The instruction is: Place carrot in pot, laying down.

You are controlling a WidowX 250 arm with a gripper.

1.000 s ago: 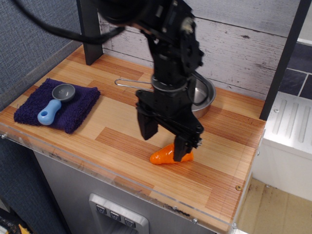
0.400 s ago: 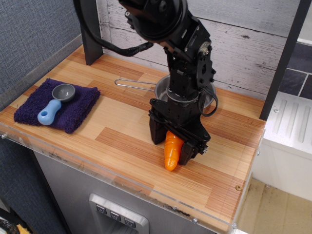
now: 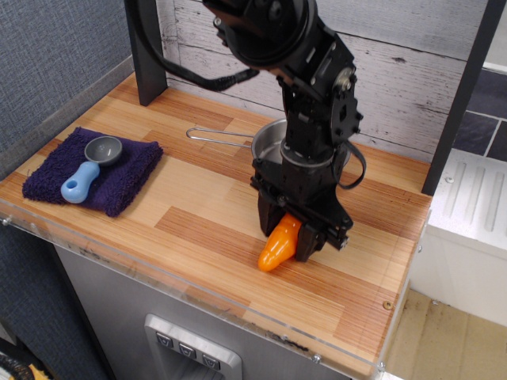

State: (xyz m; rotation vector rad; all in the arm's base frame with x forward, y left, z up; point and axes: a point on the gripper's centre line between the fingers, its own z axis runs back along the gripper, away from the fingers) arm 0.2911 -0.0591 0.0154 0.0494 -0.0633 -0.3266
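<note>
My black gripper is shut on the wide end of the orange toy carrot. The carrot lies on the wooden table, its tip pointing to the front left. The shiny steel pot stands behind the gripper near the back wall, mostly hidden by my arm. Its thin wire handle points left.
A dark purple towel lies at the left with a small grey scoop with a blue handle on it. A dark post stands at the back left. The table's front edge has a clear rim.
The gripper closed on the carrot lying on the table and has moved slightly right and back; the carrot now lies between the fingers.
</note>
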